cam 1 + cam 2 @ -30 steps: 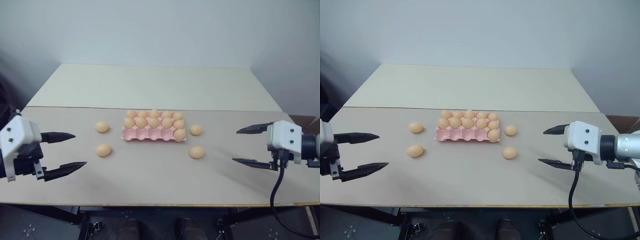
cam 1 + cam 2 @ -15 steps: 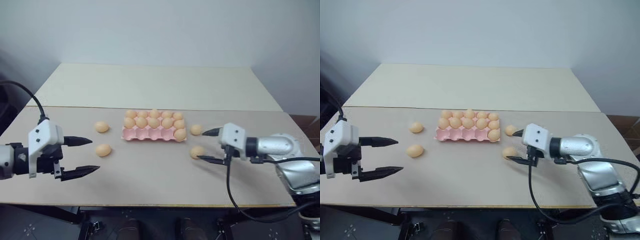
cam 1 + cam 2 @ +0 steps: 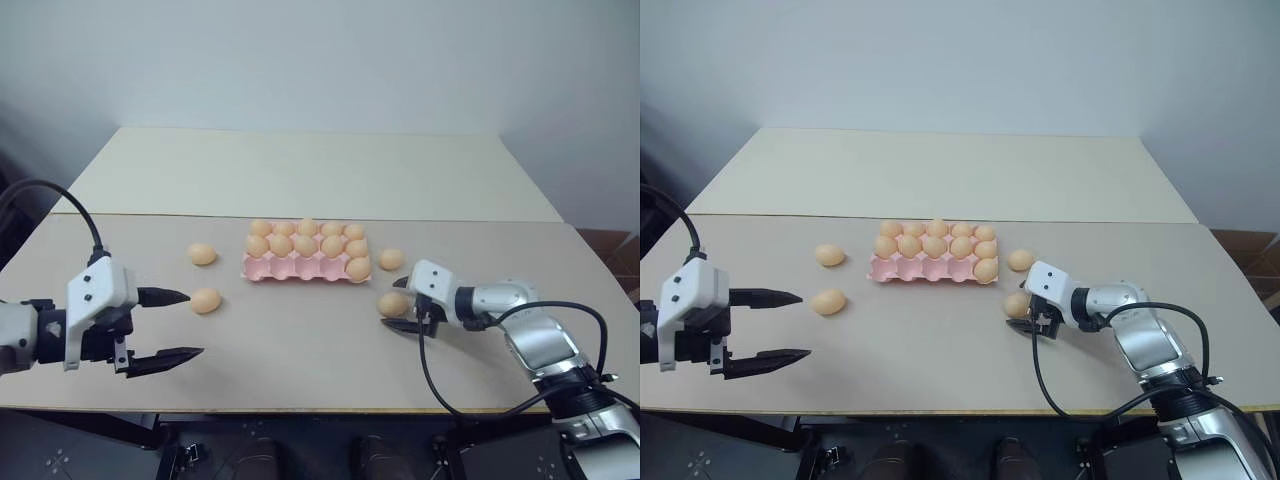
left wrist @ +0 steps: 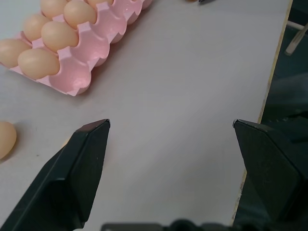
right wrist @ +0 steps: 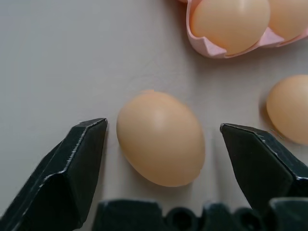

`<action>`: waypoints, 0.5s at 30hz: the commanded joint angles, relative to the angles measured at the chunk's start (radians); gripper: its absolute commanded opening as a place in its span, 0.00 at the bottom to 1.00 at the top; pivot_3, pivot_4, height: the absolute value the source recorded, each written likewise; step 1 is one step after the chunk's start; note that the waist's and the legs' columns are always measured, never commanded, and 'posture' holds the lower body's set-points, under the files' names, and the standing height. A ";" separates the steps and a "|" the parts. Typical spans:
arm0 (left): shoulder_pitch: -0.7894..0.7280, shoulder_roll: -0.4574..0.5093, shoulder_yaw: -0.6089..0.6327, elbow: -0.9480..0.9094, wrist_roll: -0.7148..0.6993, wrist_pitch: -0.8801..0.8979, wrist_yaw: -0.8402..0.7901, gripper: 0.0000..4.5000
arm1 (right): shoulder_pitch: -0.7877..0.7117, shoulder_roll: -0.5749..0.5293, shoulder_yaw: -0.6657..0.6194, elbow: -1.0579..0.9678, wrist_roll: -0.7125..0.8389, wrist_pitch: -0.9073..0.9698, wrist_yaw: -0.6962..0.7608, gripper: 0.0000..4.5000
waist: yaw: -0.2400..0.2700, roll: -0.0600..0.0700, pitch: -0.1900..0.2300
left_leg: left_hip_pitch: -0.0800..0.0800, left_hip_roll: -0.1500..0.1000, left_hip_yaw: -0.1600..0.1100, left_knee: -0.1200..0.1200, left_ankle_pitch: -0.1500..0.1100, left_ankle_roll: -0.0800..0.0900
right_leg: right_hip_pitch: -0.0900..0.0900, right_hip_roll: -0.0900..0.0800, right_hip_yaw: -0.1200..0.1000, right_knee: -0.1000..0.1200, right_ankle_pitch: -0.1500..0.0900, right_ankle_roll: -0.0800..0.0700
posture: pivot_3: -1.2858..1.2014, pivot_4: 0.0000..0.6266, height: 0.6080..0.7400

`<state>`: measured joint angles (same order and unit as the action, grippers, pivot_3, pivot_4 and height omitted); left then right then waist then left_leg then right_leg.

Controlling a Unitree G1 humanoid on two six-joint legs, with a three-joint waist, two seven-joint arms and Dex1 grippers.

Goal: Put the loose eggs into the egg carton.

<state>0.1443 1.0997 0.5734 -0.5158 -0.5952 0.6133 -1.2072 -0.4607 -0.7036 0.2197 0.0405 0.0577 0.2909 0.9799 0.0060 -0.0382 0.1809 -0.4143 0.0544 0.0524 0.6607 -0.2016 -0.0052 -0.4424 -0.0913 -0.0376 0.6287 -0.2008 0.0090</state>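
The pink egg carton [image 3: 300, 270] sits mid-table, its back rows full of eggs and its front cups bare but for an egg in the right end one. Two loose eggs lie to its left [image 3: 202, 254] [image 3: 206, 300] and two to its right [image 3: 391, 259] [image 3: 392, 303]. My right gripper [image 5: 163, 125] is low on the table, open, one finger on each side of the nearer right egg [image 5: 161, 137], with a gap at both sides. Near the table's front left my left gripper [image 3: 194, 323] stands open and holds nothing, its upper fingertip just short of the nearer left egg. The carton's corner [image 4: 79, 79] lies ahead of it.
The eggs lie on a beige tabletop [image 3: 300, 350] whose front edge [image 3: 300, 408] runs just below both grippers. A lighter cream board [image 3: 300, 170] stretches behind it up to the wall. A black cable [image 3: 440, 385] loops from the right wrist over the table edge.
My right gripper has dropped and swung left from the table's right side to straddle the nearer right egg, and its jaws have stayed as wide open. The left gripper edged right, toward the nearer left egg.
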 commanded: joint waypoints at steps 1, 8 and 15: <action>0.007 0.002 0.046 -0.023 -0.004 -0.006 0.002 1.00 | -0.015 -0.001 -0.017 -0.003 0.008 -0.024 0.018 0.72 | 0.000 0.000 0.000 | 0.000 0.000 0.000 0.000 0.000 0.000 | 0.000 0.000 0.000 0.000 0.000 0.000 | 0.52 0.24 1.00; 0.007 0.003 0.053 -0.020 -0.004 -0.007 0.009 1.00 | -0.010 0.005 -0.023 -0.034 -0.024 -0.036 -0.020 0.51 | 0.000 0.000 0.000 | 0.000 0.000 0.000 0.000 0.000 0.000 | 0.000 0.000 0.000 0.000 0.000 0.000 | 0.52 0.24 1.00; -0.004 0.013 0.045 0.009 0.012 -0.023 0.004 1.00 | -0.142 0.080 -0.029 -0.044 -0.029 -0.070 -0.075 0.51 | -0.014 0.000 0.000 | 0.000 0.000 0.000 0.000 0.000 0.000 | -0.001 0.000 0.000 0.000 0.000 0.000 | 0.52 0.24 1.00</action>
<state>0.1531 1.1010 0.5927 -0.5061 -0.5870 0.6109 -1.2031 -0.5578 -0.6413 0.2167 0.0262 0.0231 0.2577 0.9246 -0.0075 -0.0381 0.1810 -0.4141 0.0550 0.0523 0.6607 -0.2016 -0.0053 -0.4429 -0.0907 -0.0375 0.6293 -0.2005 0.0088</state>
